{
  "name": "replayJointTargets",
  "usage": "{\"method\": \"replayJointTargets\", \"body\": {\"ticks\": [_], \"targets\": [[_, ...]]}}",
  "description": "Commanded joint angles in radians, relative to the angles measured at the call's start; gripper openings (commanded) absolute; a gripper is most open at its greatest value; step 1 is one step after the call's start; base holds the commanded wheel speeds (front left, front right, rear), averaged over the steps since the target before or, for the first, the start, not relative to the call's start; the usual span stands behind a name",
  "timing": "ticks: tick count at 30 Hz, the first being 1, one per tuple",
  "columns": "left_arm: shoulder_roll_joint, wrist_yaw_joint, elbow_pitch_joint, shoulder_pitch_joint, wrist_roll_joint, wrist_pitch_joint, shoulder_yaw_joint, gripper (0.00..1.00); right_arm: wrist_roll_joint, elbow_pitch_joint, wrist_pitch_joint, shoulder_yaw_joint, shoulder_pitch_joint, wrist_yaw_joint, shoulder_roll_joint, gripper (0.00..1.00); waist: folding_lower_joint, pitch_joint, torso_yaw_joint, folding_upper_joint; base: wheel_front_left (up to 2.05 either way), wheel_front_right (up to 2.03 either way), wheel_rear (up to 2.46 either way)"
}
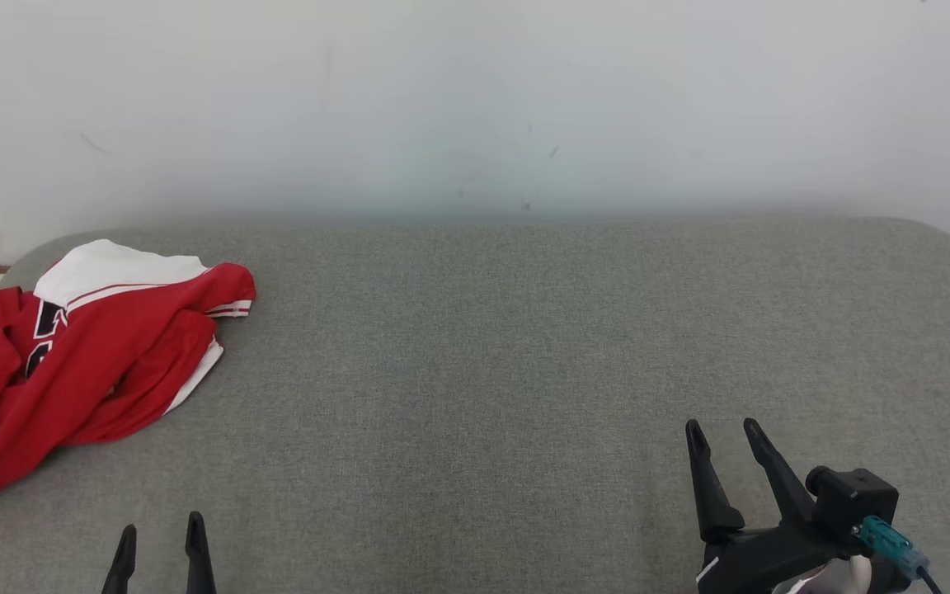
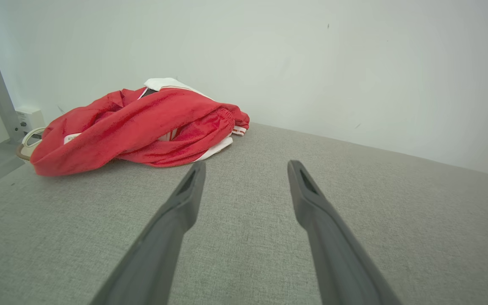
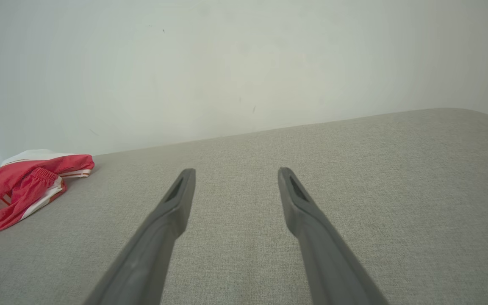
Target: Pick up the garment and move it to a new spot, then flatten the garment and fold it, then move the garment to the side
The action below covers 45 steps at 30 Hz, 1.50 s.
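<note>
Both pincers stand wide open, holding and touching nothing: the left pincer [image 1: 161,532] at the lower left of the head view, the right pincer [image 1: 722,431] at the lower right. The garment [image 1: 104,363], crumpled red cloth with white trim and dark lettering, lies at the frame's left edge on the worktop [image 1: 483,371]. The worktop's grey weave stretches open across centre and right, with rounded corners. A pale wall [image 1: 475,99] borders the far edge.

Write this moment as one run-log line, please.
stage: before pickup | garment: crumpled, far left of grey surface | left gripper: open, empty | right gripper: open, empty
</note>
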Motion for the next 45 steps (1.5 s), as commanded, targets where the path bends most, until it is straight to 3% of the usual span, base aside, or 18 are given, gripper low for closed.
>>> {"method": "replayJointTargets", "body": {"ticks": [1,16,33,45], "targets": [[0.01,0.008,-0.018,0.011,0.029,-0.011,0.009,1.0,-0.026,-0.015,-0.005,0.014,0.011,0.0,-0.009,1.0,0.0,-0.001,0.001,0.0,0.0,0.0,0.0],[0.032,0.036,-0.033,0.028,0.126,-0.02,0.033,1.0,-0.113,-0.034,-0.015,0.064,0.025,0.0,-0.015,1.0,0.0,-0.008,0.005,0.0,0.0,0.0,0.0],[0.046,0.07,-0.076,0.059,0.225,-0.026,0.05,1.0,-0.185,-0.104,-0.045,0.028,0.067,0.0,0.008,1.0,0.0,-0.016,0.002,0.0,0.0,0.0,0.0],[0.05,0.074,-0.089,0.067,0.204,-0.021,0.046,1.0,-0.146,-0.118,-0.004,-0.03,0.078,0.0,0.021,1.0,0.0,-0.016,-0.003,0.0,0.0,0.0,0.0]]}}
